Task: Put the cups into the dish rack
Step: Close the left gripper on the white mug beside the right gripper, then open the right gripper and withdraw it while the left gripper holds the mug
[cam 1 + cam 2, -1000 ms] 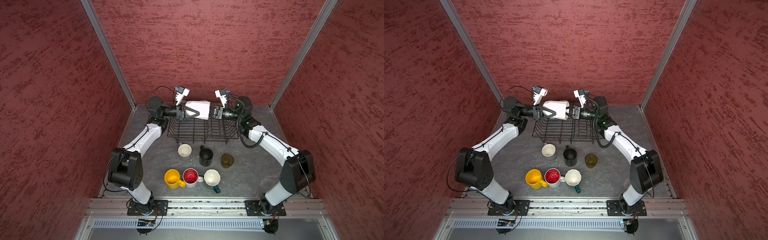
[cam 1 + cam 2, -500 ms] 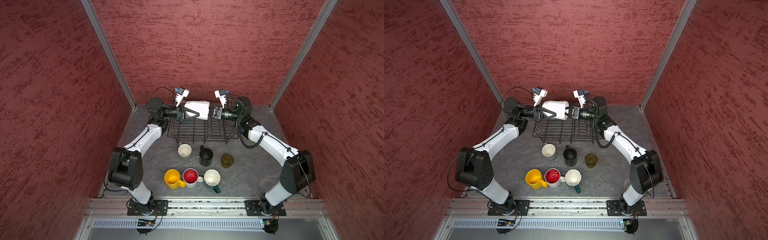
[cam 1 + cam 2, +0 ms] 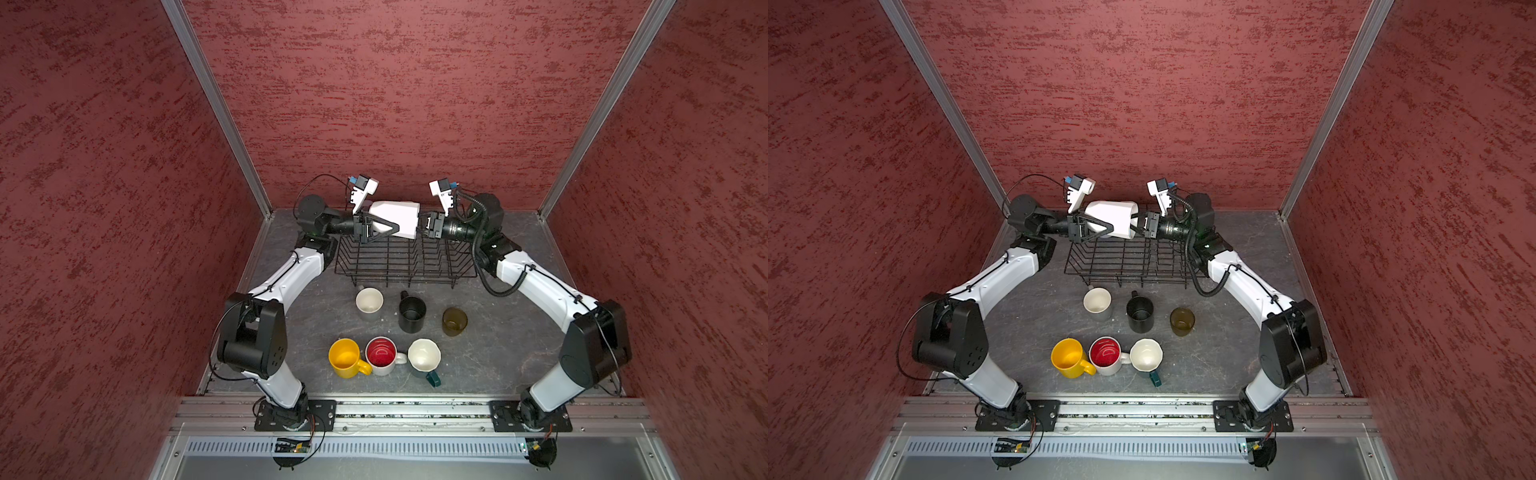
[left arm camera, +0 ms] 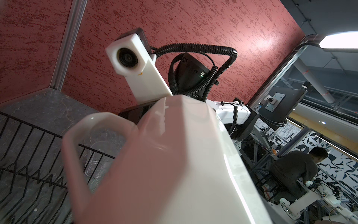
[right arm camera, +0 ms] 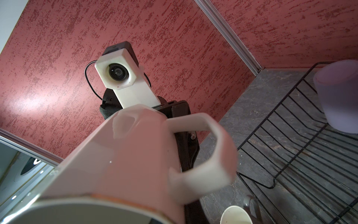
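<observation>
**Mug hung sideways between both arms in the red booth**

Red textured walls (image 3: 395,104) boxed in a dark grey, stone-look tabletop (image 3: 507,345). The left gripper (image 3: 384,226) straddled the base of the white faceted mug (image 3: 397,214), fingers wide; couldn't tell if they pinched. The mug lay sideways above the dish rack (image 3: 405,266) at the back. The right gripper (image 3: 422,227) was clamped on its rim.

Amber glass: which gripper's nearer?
Right. Right gripper pinches the white mug by its rim over the dish rack, beyond the amber glass; left gripper straddles its base, farther left.

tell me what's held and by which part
The white faceted mug, pinched at its rim by the right claw; the left claw straddles its base end, grip unclear.
</observation>
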`<state>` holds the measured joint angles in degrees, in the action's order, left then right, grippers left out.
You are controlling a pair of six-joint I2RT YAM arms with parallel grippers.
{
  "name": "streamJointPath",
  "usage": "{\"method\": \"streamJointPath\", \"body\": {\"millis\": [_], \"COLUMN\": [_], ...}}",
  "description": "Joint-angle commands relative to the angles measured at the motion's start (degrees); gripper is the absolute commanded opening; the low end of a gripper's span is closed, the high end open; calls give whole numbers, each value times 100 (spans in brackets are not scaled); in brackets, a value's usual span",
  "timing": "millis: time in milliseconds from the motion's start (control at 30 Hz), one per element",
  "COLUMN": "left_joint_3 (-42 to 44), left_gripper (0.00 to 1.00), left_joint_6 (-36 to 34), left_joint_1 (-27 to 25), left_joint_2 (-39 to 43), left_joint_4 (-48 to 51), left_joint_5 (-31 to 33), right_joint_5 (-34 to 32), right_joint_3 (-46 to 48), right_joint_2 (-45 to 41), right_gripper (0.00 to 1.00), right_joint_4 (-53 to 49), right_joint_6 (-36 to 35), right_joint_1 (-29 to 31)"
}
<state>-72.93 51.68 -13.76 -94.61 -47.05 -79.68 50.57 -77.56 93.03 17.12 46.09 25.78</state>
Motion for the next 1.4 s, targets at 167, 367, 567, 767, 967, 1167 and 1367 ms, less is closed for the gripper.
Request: {"method": "streamJointPath", "body": {"millis": [167, 367, 567, 767, 967, 1167, 1367], "left_joint_3": [-30, -28, -64, -115, -144, -300, -713], "left_gripper": [26, 0, 0, 0, 0, 0, 0], "left_joint_6": [-62, -156, -230, -288, -366, -706, -1413], "left_joint_1": [-35, -3, 40, 53, 58, 59, 58], "left_joint_2": [69, 65, 92, 92, 100, 74, -1], "left_joint_4": [-95, -3, 112, 247, 393, 1017, 2507], "left_joint_5": [302, 385, 386, 374, 379, 422, 667], "right_joint_5": [-187, -350, -414, -477, -613, -794, -1466], "right_joint_3": [-98, -106, -110, -110, -38, 127, 453], "right_joint_2": [-109, -147, -152, -177, -251, -390, -816], "right_gripper": [0, 3, 8, 22, 29, 37, 52], "right_joint_4": [5, -191, -223, -234, -271, -325, -828], "right_joint_6": [-159, -226, -232, -214, -181, -126, -291], "right_joint_1": [111, 111, 100, 55, -42, -235, -625]}}
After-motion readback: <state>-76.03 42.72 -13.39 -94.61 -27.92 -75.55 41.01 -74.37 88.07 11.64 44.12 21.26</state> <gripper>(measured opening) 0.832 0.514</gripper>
